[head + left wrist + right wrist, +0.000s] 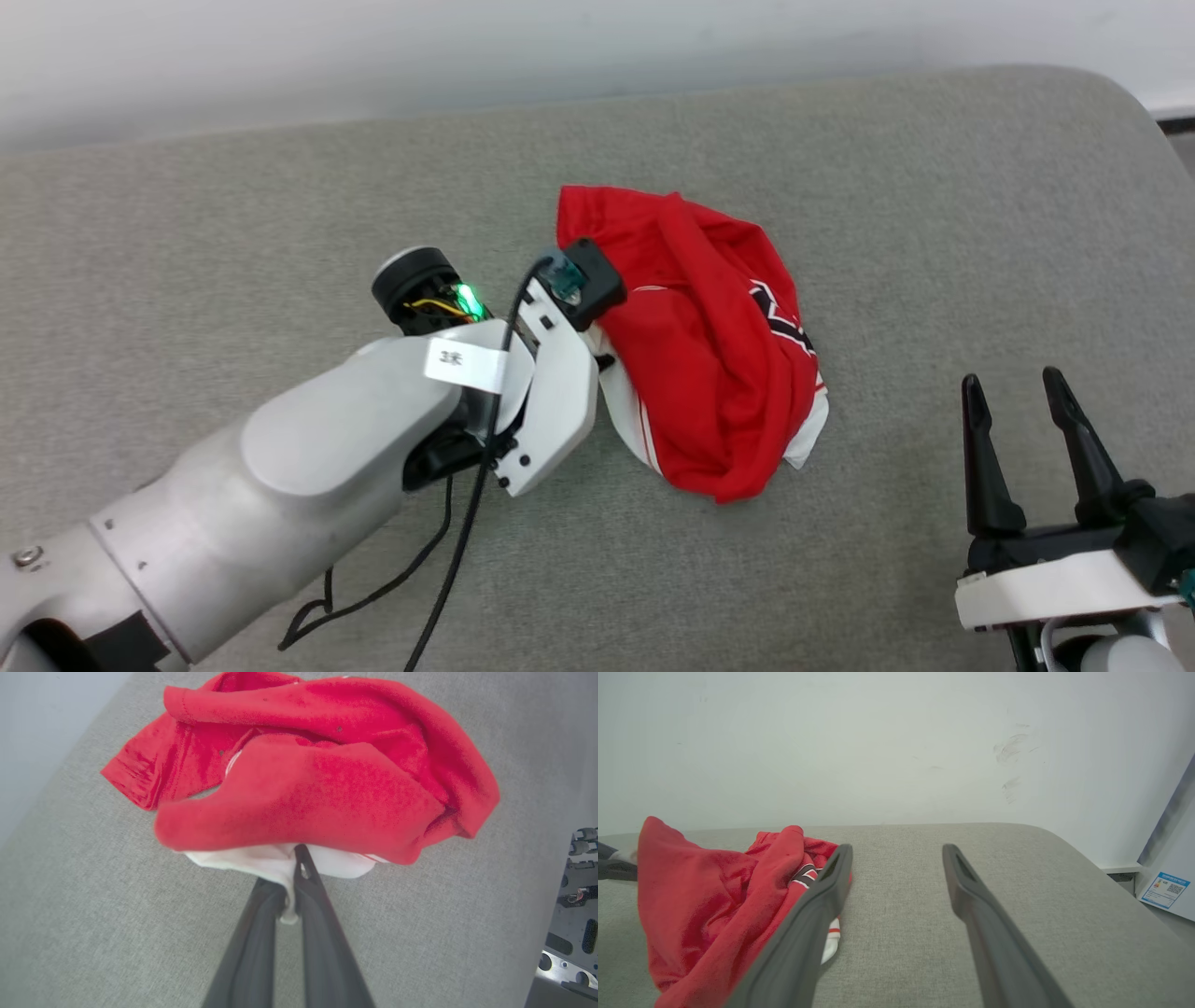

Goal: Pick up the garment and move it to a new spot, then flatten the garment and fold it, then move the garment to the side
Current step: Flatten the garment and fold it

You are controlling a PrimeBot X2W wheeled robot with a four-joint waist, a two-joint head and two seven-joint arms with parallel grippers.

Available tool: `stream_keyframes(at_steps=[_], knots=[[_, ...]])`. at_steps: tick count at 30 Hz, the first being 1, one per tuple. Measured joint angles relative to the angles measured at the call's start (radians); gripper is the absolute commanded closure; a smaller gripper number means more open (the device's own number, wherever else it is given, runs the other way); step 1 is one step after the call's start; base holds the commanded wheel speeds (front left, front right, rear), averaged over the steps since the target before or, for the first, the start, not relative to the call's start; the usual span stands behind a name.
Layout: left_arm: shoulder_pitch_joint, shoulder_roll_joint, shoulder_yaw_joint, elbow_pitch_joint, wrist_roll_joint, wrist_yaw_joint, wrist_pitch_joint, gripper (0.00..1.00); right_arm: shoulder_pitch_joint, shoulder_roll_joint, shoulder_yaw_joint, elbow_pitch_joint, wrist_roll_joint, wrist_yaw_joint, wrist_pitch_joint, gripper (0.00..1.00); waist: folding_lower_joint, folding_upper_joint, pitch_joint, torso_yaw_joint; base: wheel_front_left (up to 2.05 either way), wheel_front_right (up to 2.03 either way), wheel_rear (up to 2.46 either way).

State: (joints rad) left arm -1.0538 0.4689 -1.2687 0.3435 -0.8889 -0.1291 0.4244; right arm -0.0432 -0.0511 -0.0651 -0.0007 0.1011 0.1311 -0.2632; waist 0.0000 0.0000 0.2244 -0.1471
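The garment [709, 345] is a crumpled red heap with a white sleeve and black lettering showing, on the grey cushioned surface [840, 187]. My left gripper [295, 868] is shut on a white fold at the heap's left edge; in the head view a black fingertip shows past the wrist [551, 373]. The left wrist view has the red cloth [317, 774] bunched just beyond the pinched white part. My right gripper [1018, 397] stands open at the lower right, apart from the garment. Its fingers frame bare cushion [896, 851], with the garment [714, 896] to their left.
A pale wall [467, 56] runs behind the cushion's far edge. The cushion's right corner rounds off [1120, 103], with floor beyond. A black cable [448, 560] hangs from my left arm over the cushion. A white panel with a blue label [1164, 889] stands at the right.
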Motion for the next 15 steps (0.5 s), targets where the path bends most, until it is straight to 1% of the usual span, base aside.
stream_keyframes(at_steps=[4, 7, 10, 15], knots=[[-0.002, 0.036, 0.03, -0.026, -0.03, 0.0, -0.062, 1.0, 0.029, 0.0, -0.007, 0.002, -0.007, 0.0, 0.0, 0.0, 0.0, 0.0, -0.037, 0.038, 0.0, 0.0, 0.0], [0.005, 0.079, 0.054, -0.053, -0.045, 0.008, -0.089, 1.0, 0.045, 0.0, -0.008, 0.002, -0.012, 0.0, 0.0, 0.0, 0.0, 0.0, -0.063, 0.07, 0.0, 0.0, 0.0], [0.037, 0.135, 0.081, -0.093, -0.07, 0.036, -0.109, 1.0, 0.055, 0.0, -0.007, 0.002, -0.013, 0.0, 0.0, 0.0, 0.0, 0.0, -0.086, 0.102, 0.0, 0.0, 0.0], [0.127, 0.249, 0.126, -0.158, -0.135, 0.105, -0.139, 1.0, 0.069, 0.0, -0.01, 0.002, -0.013, 0.0, 0.0, 0.0, 0.0, 0.0, -0.113, 0.149, 0.0, 0.0, 0.0]])
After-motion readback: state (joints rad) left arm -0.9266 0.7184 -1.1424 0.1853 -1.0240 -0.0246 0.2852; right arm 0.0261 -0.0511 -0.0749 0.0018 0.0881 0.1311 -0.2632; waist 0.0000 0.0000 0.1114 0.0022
